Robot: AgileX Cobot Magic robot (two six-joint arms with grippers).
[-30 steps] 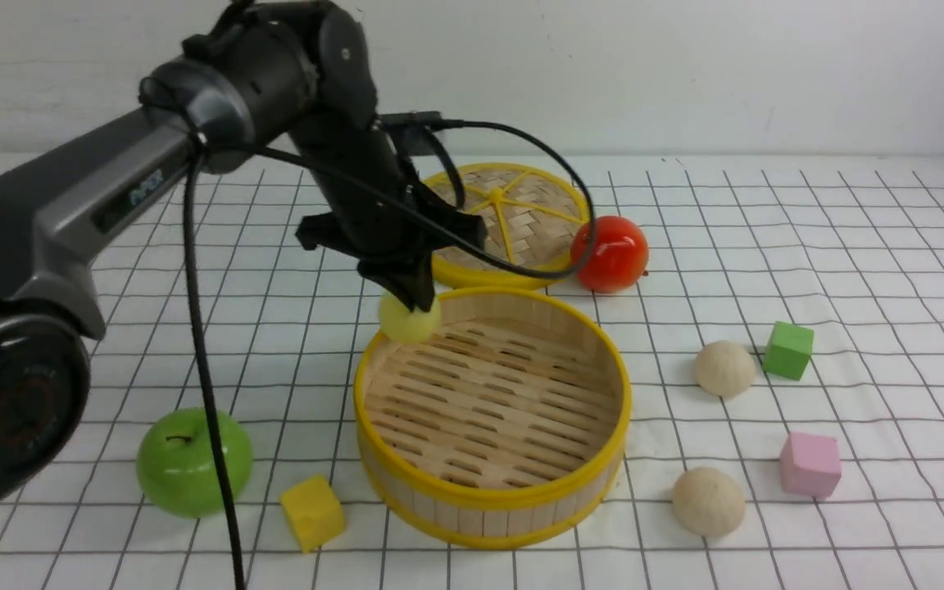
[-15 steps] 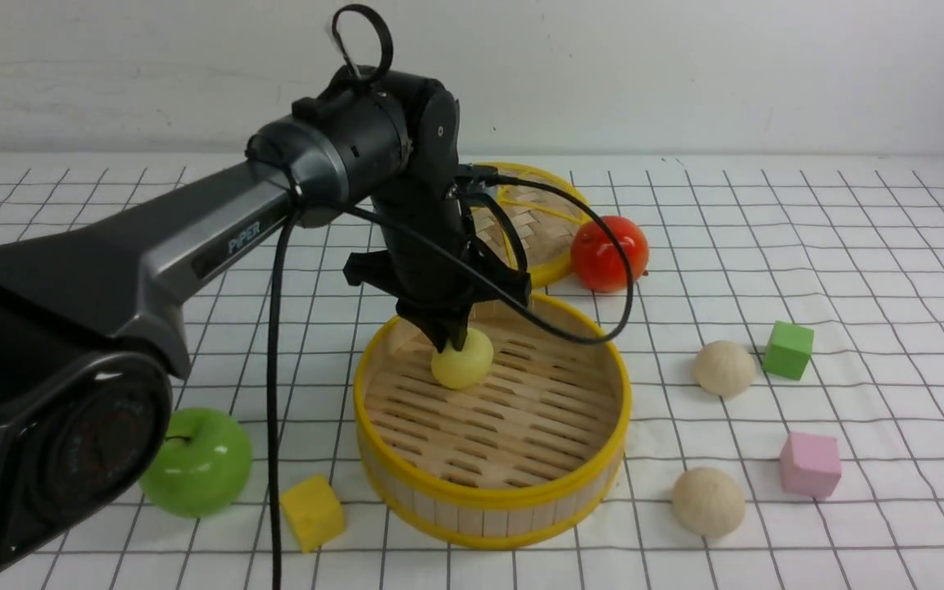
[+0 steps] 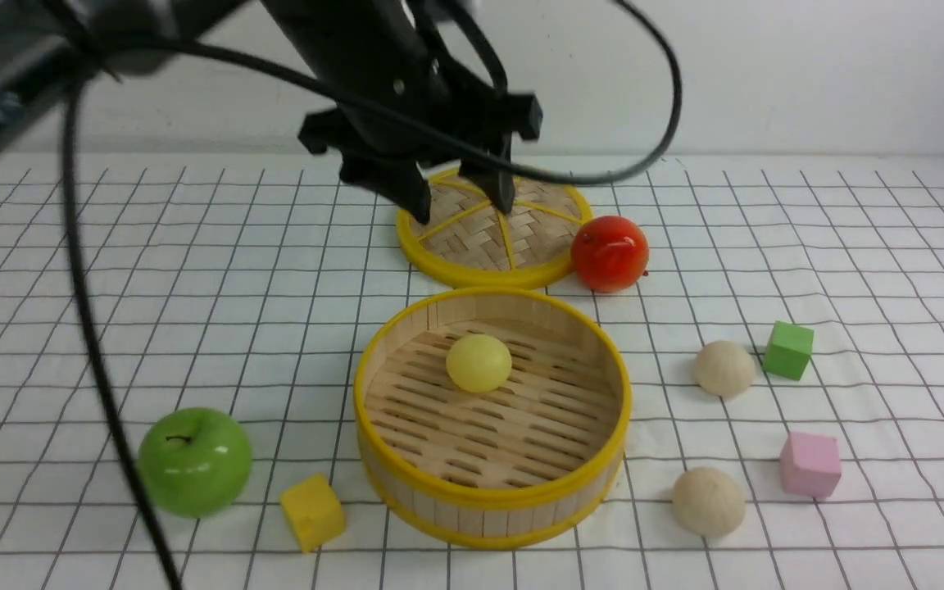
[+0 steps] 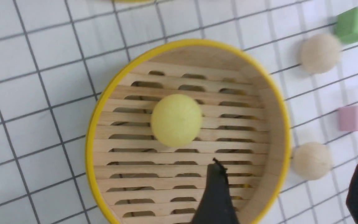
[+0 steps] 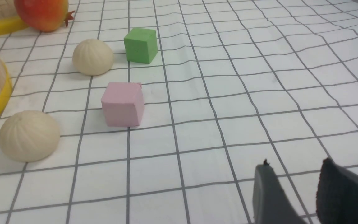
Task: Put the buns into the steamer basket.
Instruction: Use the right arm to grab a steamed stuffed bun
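Left gripper [image 3: 462,209] has released and lifted, jaws apart; yellow bun [image 3: 478,362] now lies in the basket [image 3: 492,494]. Two beige buns [image 3: 723,368] remain right; right gripper [image 5: 296,163] seemingly half-open, empty.

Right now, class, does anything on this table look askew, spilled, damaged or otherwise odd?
Nothing stands out. The yellow bun rests on the slats of the steamer basket, which sits level. The far beige bun and the near beige bun sit dome-up on the cloth beside it; the lid lies flat behind.
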